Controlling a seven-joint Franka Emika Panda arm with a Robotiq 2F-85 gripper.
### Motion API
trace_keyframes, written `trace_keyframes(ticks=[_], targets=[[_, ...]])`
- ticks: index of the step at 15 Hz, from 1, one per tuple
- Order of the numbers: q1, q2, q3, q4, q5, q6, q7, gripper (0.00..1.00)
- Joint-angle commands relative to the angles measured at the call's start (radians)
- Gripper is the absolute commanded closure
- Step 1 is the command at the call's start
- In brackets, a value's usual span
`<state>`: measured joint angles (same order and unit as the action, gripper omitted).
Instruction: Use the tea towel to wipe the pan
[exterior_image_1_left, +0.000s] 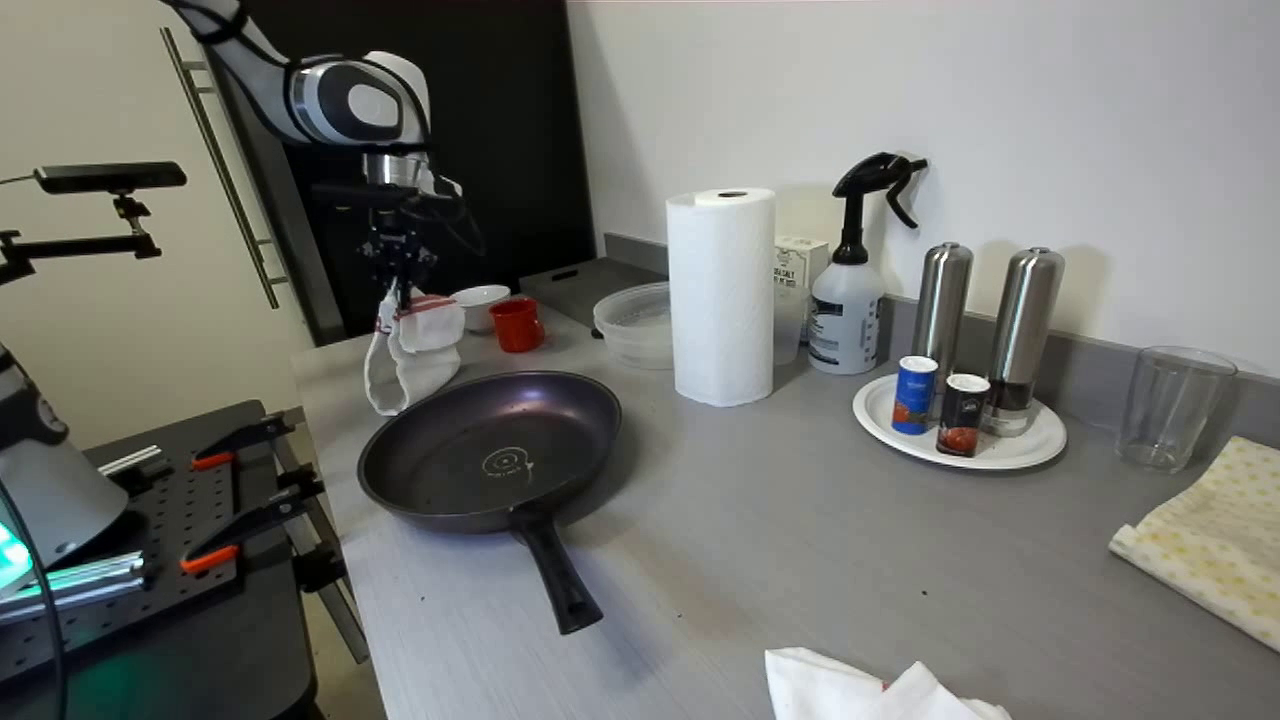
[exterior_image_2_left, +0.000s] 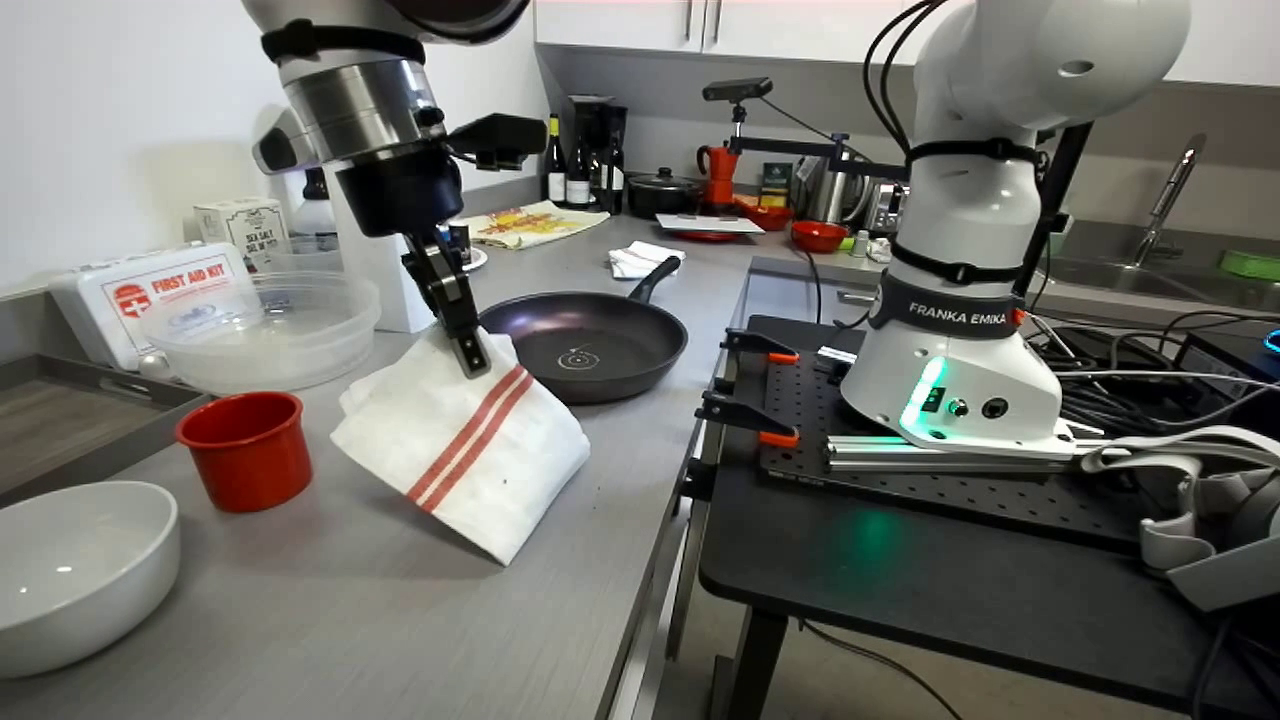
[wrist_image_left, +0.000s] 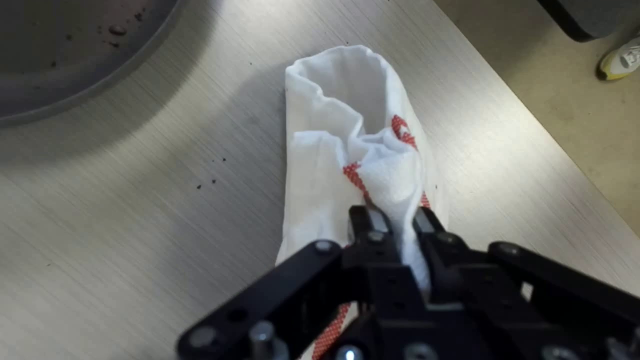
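Wrist view: one hand (wrist_image_left: 398, 222), pinching a bunched, red-striped white tea towel (wrist_image_left: 317, 192) over the table (wrist_image_left: 145, 210) beside a dark frying pan (wrist_image_left: 55, 55); a good wipe should mean carrying the tea towel over the rim (wrist_image_left: 111, 79) onto the specks (wrist_image_left: 117, 30) inside, then sweeping with light pressure.
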<state>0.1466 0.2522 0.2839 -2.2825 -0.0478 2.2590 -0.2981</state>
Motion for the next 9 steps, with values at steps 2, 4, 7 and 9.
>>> trace_keyframes(ticks=[2, 4, 7, 9], targets=[[0.012, 0.004, -0.010, 0.006, 0.002, 0.030, -0.043, 0.57], [0.013, -0.010, -0.008, -0.005, 0.002, 0.044, -0.053, 0.42], [0.011, -0.018, -0.007, -0.008, 0.007, 0.053, -0.069, 0.21], [0.011, -0.021, -0.008, -0.008, 0.004, 0.053, -0.072, 0.06]])
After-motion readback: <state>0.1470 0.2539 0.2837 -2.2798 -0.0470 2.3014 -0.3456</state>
